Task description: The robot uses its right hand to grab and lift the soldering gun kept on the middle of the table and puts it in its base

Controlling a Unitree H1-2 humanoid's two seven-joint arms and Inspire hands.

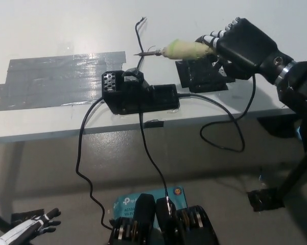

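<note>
Right hand (242, 43) clasps soldering gun (181, 49) above base (138, 94) near table (51, 41) front edge; left hand (33, 227) spread, low

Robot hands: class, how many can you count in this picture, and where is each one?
2. The black right hand is at the upper right above the table, holding the soldering gun. The white left hand rests at the bottom left, below the table edge.

Grey tape patch (61, 79) on white table (51, 30), black cables (84, 153) hanging over its edge, teal box (138, 200) on floor
</note>
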